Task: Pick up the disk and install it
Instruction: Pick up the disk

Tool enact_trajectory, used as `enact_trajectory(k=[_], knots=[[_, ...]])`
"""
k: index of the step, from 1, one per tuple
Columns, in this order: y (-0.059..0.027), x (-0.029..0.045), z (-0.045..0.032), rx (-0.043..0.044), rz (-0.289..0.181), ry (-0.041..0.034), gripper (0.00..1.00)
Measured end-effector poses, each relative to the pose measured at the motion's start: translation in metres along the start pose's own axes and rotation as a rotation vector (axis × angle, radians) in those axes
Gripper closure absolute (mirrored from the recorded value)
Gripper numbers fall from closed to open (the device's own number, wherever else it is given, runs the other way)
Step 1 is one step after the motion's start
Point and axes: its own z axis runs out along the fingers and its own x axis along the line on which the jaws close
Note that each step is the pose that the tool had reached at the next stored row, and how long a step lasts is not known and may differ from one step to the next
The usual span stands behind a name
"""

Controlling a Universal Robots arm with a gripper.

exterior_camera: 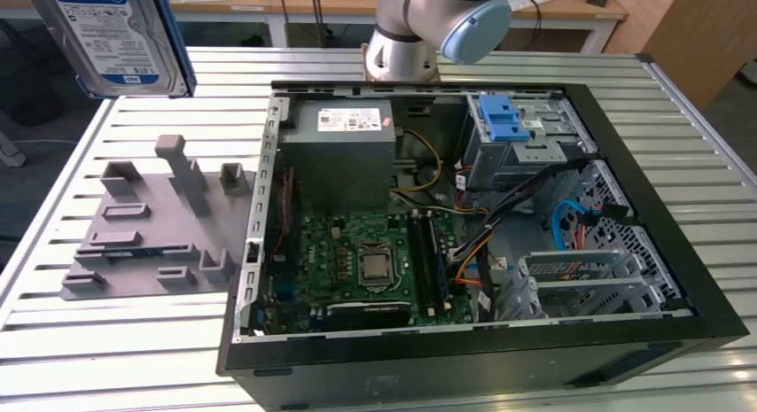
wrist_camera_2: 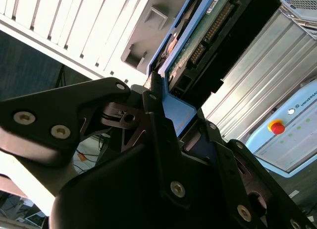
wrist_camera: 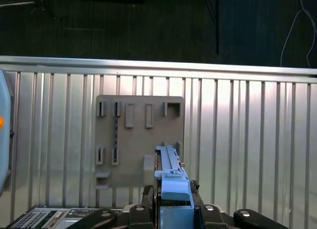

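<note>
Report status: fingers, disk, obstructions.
Fingers shut on flat silver hard drive with blue plastic frame. Drive aloft above grey fixture plate, outside open black computer case. No obstruction seen.

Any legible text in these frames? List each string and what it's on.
On the disk: label print too small to read.
On the grey box: white sticker, too small to read.
On the pale blue console, second wrist view: lettering runs off the edge, no whole word.
Nothing quotable.

A ribbed silver desk (exterior_camera: 119, 341) fills the exterior view, with wooden tables (exterior_camera: 343, 3) at twelve o'clock and dark floor (exterior_camera: 30, 102) at ten.
</note>
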Motion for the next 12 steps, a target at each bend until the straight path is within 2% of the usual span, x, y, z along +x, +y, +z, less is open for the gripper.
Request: enact_trajectory(k=[12], knots=[[-0.0111,0.0005,-0.0001,-0.0015,0.0,0.0,0.64]])
